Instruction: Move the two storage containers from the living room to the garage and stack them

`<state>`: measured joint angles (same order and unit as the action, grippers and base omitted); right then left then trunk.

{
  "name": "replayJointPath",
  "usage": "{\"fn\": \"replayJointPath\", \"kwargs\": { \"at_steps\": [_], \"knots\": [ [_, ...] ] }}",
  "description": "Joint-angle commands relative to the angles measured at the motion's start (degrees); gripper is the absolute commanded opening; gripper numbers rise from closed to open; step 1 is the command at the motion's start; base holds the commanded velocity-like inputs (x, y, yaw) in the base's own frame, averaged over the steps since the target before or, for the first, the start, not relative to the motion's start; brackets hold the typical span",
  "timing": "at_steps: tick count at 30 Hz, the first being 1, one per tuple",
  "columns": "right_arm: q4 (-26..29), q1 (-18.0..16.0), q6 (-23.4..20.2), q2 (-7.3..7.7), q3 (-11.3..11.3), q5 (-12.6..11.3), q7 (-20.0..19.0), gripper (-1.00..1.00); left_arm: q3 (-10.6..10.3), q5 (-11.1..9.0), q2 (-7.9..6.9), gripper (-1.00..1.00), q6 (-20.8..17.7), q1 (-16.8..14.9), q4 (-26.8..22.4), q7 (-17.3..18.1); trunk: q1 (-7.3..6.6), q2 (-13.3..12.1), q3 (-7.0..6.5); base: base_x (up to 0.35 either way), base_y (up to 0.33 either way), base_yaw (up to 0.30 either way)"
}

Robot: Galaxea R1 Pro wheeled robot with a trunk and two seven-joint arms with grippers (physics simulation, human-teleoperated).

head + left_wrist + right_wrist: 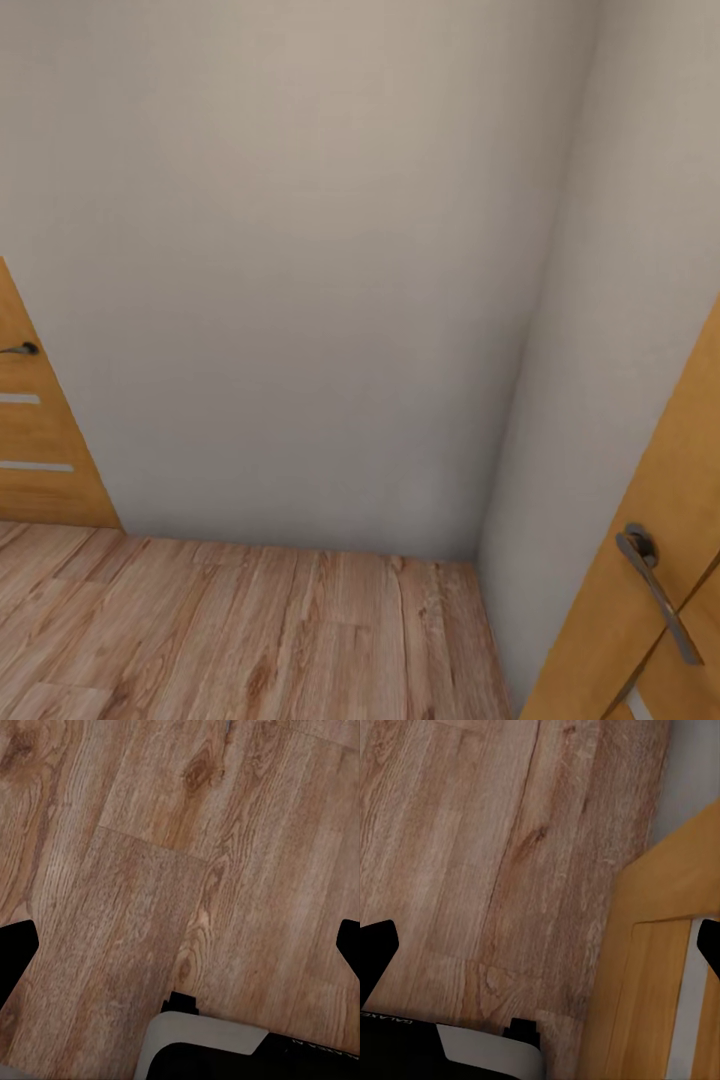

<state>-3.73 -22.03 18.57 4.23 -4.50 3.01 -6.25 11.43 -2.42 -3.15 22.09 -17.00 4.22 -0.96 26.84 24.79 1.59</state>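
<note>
Here both end effectors, left (180,945) and right (540,945), hang spread over wood planks (250,630); containers, likely stiff, suit rim grips.

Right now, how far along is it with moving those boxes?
Nothing looks done yet. The head view faces a blank wall corner between two wooden doors, over light plank floor. Both tools, left and right, hang open above bare planks. Fetching, carrying and stacking both boxes seem left.
</note>
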Motion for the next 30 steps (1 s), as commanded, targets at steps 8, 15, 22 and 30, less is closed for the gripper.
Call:
{"fn": "replayJointPath", "kwargs": {
  "at_steps": [8,15,22,30],
  "knots": [
    [-0.26,-0.12,0.41,-0.01,-0.42,0.07,0.01,1.00,-0.01,-0.23,-0.01,1.00,0.46,-0.13,0.26,-0.01,0.04,0.13,0.13,0.005,0.000,0.083],
    [-0.28,-0.12,0.38,-0.01,-0.42,0.07,0.01,1.00,-0.01,-0.24,-0.01,1.00,0.42,-0.12,0.26,-0.01,0.04,0.13,0.13,0.000,0.000,0.252],
    [-0.26,-0.12,0.35,-0.01,-0.42,0.07,0.01,1.00,-0.01,-0.28,-0.01,1.00,0.49,-0.13,0.26,-0.01,0.04,0.13,0.13,0.000,0.000,0.286],
    [-0.28,-0.12,0.33,-0.01,-0.42,0.07,0.01,1.00,-0.01,-0.27,-0.01,1.00,0.49,-0.13,0.26,-0.01,0.04,0.13,0.13,0.000,0.000,0.293]
  ]
}}
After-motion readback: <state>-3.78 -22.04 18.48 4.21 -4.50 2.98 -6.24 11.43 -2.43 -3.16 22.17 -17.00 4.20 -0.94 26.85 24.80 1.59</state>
